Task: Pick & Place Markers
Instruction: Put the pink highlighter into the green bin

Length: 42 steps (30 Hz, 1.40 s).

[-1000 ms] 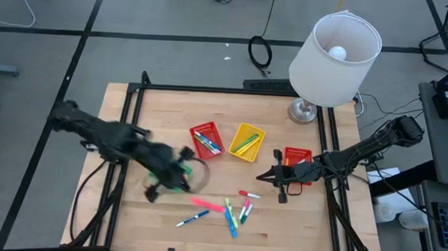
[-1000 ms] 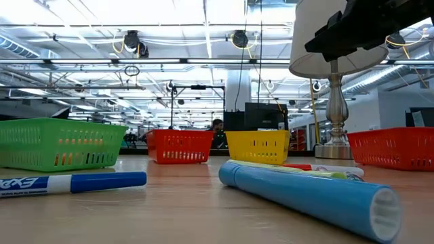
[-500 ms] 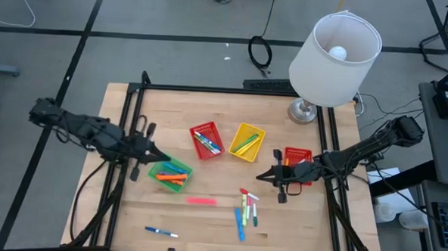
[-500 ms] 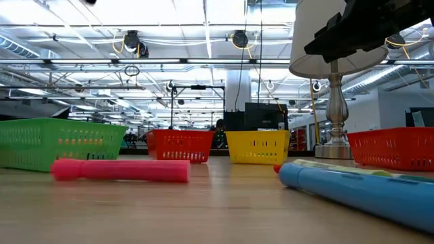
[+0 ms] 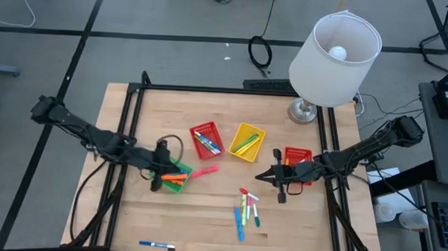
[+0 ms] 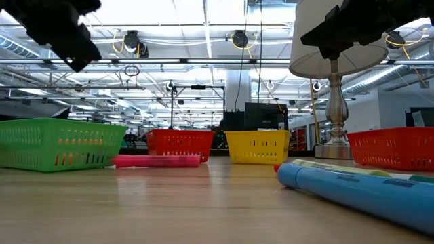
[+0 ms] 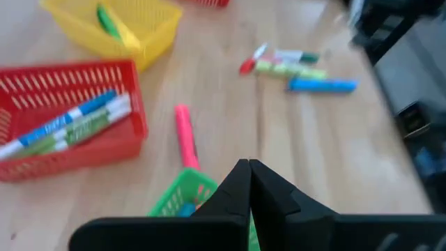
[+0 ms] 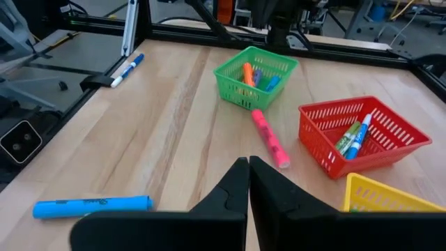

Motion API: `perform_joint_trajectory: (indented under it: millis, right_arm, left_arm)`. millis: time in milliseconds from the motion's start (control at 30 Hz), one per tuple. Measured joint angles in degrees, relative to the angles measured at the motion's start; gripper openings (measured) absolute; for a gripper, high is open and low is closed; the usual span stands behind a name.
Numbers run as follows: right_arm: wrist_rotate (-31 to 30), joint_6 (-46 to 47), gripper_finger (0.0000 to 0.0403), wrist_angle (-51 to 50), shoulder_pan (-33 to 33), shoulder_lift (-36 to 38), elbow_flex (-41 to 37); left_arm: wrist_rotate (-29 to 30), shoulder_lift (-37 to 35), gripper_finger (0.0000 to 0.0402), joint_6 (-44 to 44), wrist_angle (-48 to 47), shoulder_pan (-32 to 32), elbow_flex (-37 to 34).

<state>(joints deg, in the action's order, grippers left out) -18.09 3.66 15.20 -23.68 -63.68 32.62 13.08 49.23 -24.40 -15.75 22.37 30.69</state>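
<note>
Pink marker (image 5: 204, 171) lies beside the green basket (image 5: 178, 168) near the bench's middle; light, rigid, apt to roll, best gripped mid-barrel. Left gripper (image 5: 156, 184) and right gripper (image 5: 261, 176): jaws closed, empty.

table (image 5: 164, 108) | baskets (image 5: 206, 140) | markers (image 5: 244, 213) | lamp (image 5: 304, 111)

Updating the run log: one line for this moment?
left gripper: shut, over green basket | right gripper: shut, idle | pink marker: beside basket
</note>
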Motion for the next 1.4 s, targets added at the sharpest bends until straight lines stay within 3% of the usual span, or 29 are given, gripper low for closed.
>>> perform_joint_trajectory:
  millis: [167, 233, 367, 467, 567, 700, 900, 1100, 1400]
  right_arm:
    - [0.0, 0.1, 0.0000, 0.0, 0.0, 0.0, 0.0]
    - [0.1, 0.1, 0.0000, 0.0, 0.0, 0.0, 0.0]
    - [0.3, 0.6, 0.0000, -0.6, 0.0, 0.0, 0.0]
    - [0.3, 0.3, 0.0000, 0.6, 0.0, 0.0, -1.1]
    - [0.2, 0.2, 0.0000, 2.5, 0.0, 0.0, -2.6]
    - [0.2, 0.2, 0.0000, 6.8, 0.0, 0.0, -3.8]
    - [0.2, 0.2, 0.0000, 9.1, 0.0, 0.0, -3.9]
    - [0.3, 0.2, 0.0000, 8.2, 0.0, 0.0, -3.9]
    - [0.4, 0.2, 0.0000, 5.9, 0.0, 0.0, -3.9]
  left_arm:
    - [-2.4, 11.0, 0.0010, -2.9, 0.3, 0.5, 4.9]
    - [-6.3, 15.0, 0.0017, -3.3, -0.2, 3.0, 7.7]
    - [-7.2, 22.0, 0.0008, -6.0, -1.0, 9.9, 13.2]
    - [-5.8, 26.5, 0.0005, -7.5, -1.2, 13.3, 16.4]
    - [0.1, 30.5, 0.0016, -10.1, -3.1, 13.8, 19.8]
    - [1.9, 37.7, 0.0014, -13.0, -9.9, 9.5, 26.1]
    - [2.0, 49.8, 0.0014, -13.2, -29.5, 1.8, 40.4]
    - [1.5, 58.3, 0.0076, -6.3, -35.2, -3.3, 48.8]
    - [-4.1, 62.5, 0.0191, -1.6, -36.0, -10.0, 50.1]
